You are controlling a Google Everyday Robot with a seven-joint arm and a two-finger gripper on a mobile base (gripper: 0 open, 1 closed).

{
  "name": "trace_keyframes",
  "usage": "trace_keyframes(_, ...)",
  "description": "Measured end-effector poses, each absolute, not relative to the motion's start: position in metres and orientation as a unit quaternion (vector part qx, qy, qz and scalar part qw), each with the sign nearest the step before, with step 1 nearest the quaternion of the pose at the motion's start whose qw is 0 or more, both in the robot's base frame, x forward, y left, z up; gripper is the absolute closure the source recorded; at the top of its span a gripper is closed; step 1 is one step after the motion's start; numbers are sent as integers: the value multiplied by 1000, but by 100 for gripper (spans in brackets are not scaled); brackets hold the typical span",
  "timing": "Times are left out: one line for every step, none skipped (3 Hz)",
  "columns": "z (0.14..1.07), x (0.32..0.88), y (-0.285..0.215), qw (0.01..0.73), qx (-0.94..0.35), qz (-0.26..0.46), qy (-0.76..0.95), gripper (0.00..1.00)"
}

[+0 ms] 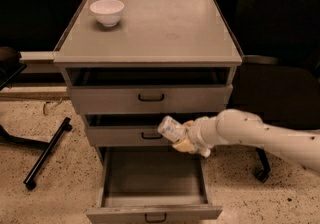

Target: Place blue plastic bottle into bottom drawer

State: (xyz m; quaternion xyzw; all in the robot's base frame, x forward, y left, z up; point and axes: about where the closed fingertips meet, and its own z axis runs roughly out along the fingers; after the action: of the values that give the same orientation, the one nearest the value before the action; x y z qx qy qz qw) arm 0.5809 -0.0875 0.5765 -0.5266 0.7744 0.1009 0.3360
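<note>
Camera view showed the gripper (184, 139) clamped on the blue plastic bottle (171, 129), holding it in the air in front of the middle drawer (125, 137), just right of that drawer's handle. The bottle stuck out of the claw toward 10 o'clock, its long axis running roughly from 10 to 4 o'clock, tilted rather than level or upright. The arm (260, 135) reached in from 3 o'clock.

The bottom drawer (150, 175) stood pulled out and open, its bare floor lying at about 7 o'clock from the gripper. By my reading the bottle hung over the drawer's back right corner, near the 1 o'clock part of the cavity, and not yet below its rim. The coming move would likely call for a drop down and slightly toward 7 o'clock.

Yellowish finger pads were partly covered by the bottle, so how they met it was hard to make out. Which end of the bottle carried the cap could not be told. The drawer's front panel was cut off at 6 o'clock. A white bowl (107, 11) sat on the cabinet top (165, 33) at 11 o'clock, well apart.
</note>
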Motion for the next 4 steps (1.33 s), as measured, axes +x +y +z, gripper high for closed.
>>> trace_keyframes(492,570,-96,347,-501,131,782,100)
trace_keyframes(412,553,-92,350,-479,169,787,100)
trace_keyframes(412,553,-92,350,-479,169,787,100)
trace_keyframes(404,554,-91,354,-476,179,785,100)
